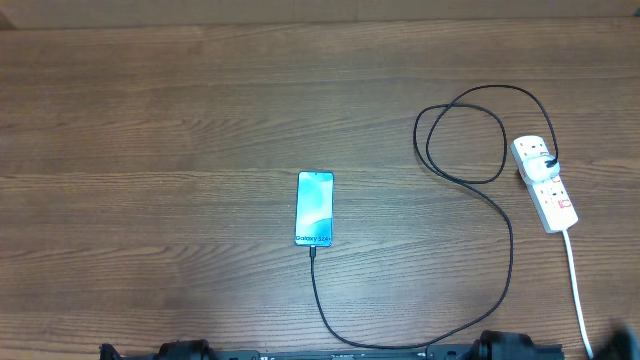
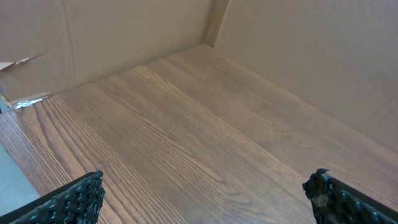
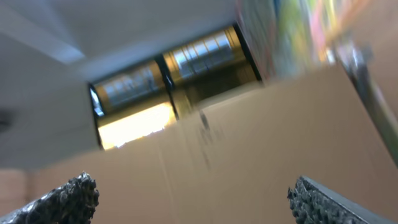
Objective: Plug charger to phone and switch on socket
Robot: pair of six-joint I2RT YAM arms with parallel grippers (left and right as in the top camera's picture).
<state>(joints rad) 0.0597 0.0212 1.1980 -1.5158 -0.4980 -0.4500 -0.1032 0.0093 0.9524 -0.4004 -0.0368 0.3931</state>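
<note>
- The charger [image 1: 505,230] is a thin black cable. It runs from the middle of the overhead frame down toward the bottom edge, up the right side, and into a loop at upper right. It looks light and floppy, so it will likely trail and twist if pulled by its slack.
- Its connector tip [image 1: 313,250] touches the phone's lower end and appears seated, though it is too small to be sure. That stiff tip is the only sensible place to grip the cable, taken from the sides.
- The phone [image 1: 314,208] lies flat at centre frame, screen lit blue. It is slim, smooth and probably slippery and scratch-prone. It should be braced by its long black edges rather than pressed on the glass.
- The socket [image 1: 545,185] lies at the right edge, tilted, with a white plug [image 1: 550,160] in its upper outlet. It is rigid plastic, light enough to skid under a push.
- A red switch [image 1: 563,206] sits near its lower end. It is small, so I judge it needs one fingertip pressing straight down.
- The white lead [image 1: 577,290] leaves the socket toward the lower right corner. It looks thicker and stiffer than the charger.
- The wooden surface [image 1: 150,150] is smooth, giving little grip.
- The left pincer [image 2: 205,199] stands wide open and empty over bare wood.
- The right pincer [image 3: 193,199] is also spread wide and holds nothing. Its blurred view points upward, away from the things.
</note>
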